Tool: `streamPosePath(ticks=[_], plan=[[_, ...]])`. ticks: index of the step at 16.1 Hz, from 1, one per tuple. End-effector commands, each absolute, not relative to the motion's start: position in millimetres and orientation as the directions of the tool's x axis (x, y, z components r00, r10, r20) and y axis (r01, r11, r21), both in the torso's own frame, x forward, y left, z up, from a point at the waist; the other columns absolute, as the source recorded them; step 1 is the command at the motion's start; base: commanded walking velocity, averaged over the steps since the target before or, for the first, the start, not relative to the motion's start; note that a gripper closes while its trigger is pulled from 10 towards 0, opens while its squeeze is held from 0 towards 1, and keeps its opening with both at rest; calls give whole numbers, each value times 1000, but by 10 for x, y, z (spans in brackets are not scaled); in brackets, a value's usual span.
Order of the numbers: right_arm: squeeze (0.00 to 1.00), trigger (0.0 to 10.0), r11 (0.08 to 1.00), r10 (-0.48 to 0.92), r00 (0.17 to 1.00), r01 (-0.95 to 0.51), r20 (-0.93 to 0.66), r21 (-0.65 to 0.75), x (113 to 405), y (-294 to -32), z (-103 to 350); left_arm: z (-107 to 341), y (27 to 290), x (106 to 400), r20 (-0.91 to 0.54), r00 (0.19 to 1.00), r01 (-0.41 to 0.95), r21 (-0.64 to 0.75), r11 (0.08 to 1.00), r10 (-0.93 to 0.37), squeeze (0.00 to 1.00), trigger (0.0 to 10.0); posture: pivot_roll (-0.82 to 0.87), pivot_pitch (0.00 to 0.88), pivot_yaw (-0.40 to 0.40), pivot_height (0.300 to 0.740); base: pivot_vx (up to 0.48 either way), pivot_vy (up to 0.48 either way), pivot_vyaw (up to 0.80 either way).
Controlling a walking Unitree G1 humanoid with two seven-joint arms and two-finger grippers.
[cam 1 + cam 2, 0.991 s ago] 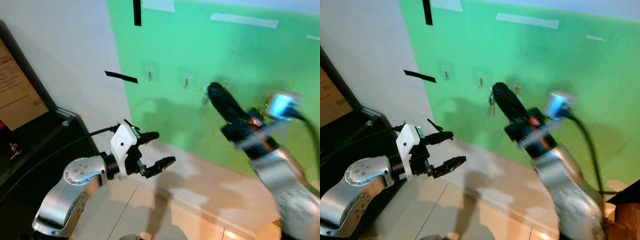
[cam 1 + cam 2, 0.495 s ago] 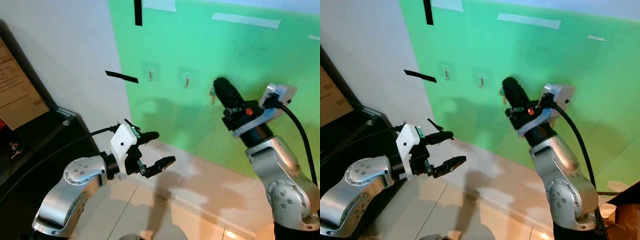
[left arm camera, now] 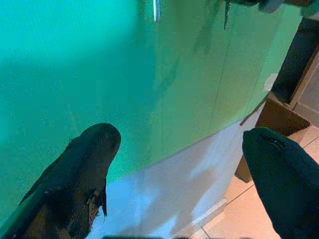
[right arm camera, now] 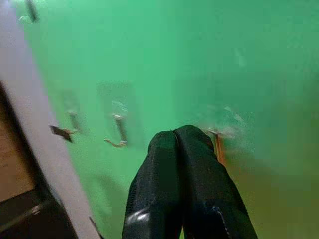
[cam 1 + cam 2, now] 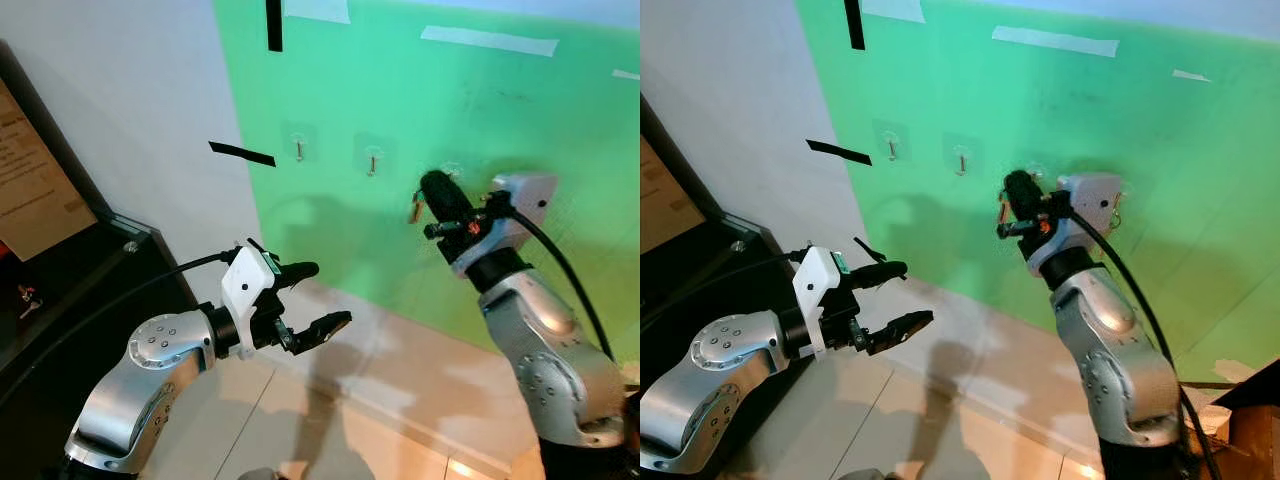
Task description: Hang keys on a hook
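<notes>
Four small metal hooks (image 5: 299,150), (image 5: 372,160), (image 5: 452,170) are stuck in a row on the green wall (image 5: 520,110). My right gripper (image 5: 432,188) is raised against the wall just left of and below the third hook. It is shut, and a small brown set of keys (image 5: 416,208) dangles from its tip. In the right wrist view the third hook shows beside the closed fingertips (image 4: 182,137), under a clear hook pad (image 4: 225,128). Lower left, away from the wall, my left gripper (image 5: 310,297) is held open with nothing in it.
A dark cabinet (image 5: 60,290) stands at the left against the white wall. Black tape strips (image 5: 242,153) mark the wall's edge. Pale floor tiles (image 5: 330,440) lie below, and a brown box (image 5: 1250,425) sits at the far right.
My right arm has swung in and steadied, its wrist rolled. The gripper tip with the keys has dropped slightly beside the third hook. The left arm has not moved.
</notes>
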State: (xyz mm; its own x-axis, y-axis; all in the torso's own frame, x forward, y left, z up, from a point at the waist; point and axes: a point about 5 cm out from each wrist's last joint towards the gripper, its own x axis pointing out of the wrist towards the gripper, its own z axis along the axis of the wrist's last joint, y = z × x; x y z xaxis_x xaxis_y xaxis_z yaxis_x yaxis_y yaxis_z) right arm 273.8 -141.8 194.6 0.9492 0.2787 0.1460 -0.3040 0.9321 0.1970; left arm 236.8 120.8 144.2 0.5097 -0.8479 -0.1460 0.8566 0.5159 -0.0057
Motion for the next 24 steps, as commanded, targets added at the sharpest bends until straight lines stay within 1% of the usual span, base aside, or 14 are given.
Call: streamPosePath(ticks=[1,2,3,5,8,10,12,13,17,22,24], plan=[[0,10000,946,228,963,-254,145,202,2769,-1469,1957,1454,1225,2379,-151,516,853,-3,523,-843,0,10000,-17,0,62,740,0,0,0],[0,10000,947,169,974,-203,152,248,2791,-1530,1966,1451,1226,2378,-151,517,852,-3,524,-842,0,10000,-16,0,62,740,0,0,0],[0,10000,939,161,973,-202,164,277,2779,-1550,1984,1449,1227,2377,-152,518,852,-2,524,-842,0,10000,-17,0,62,740,0,0,0],[0,10000,914,194,964,-245,182,324,2708,-1533,2010,1447,1227,2374,-152,517,852,-2,523,-843,0,10000,-20,0,64,740,0,0,0],[0,10000,894,234,955,-285,183,345,2589,-1472,2019,1447,1231,2377,-153,516,853,0,522,-843,0,10000,-21,0,65,740,0,0,0],[0,10000,888,222,958,-276,183,368,2544,-1469,2033,1449,1234,2380,-154,517,852,2,523,-842,0,10000,-21,0,65,740,0,0,0],[0,10000,881,164,977,-207,135,426,2491,-1517,1995,1449,1236,2375,-154,518,852,2,524,-842,0,10000,-21,0,64,740,0,0,0],[0,10000,870,156,980,-197,126,453,2477,-1538,1983,1448,1238,2371,-154,517,852,2,523,-842,0,10000,-21,0,67,740,0,0,0],[0,10000,812,182,977,-214,112,543,2464,-1523,1963,1448,1245,2365,-159,510,856,0,517,-845,0,10000,-21,0,70,740,0,0,0],[0,10000,793,227,967,-252,115,554,2457,-1474,1987,1447,1251,2360,-161,510,857,2,516,-845,0,10000,-19,0,69,740,0,0,0],[0,10000,791,356,924,-378,139,481,2362,-1429,2009,1448,1246,2354,-162,505,859,1,512,-848,0,10000,-23,0,72,740,0,0,0]])
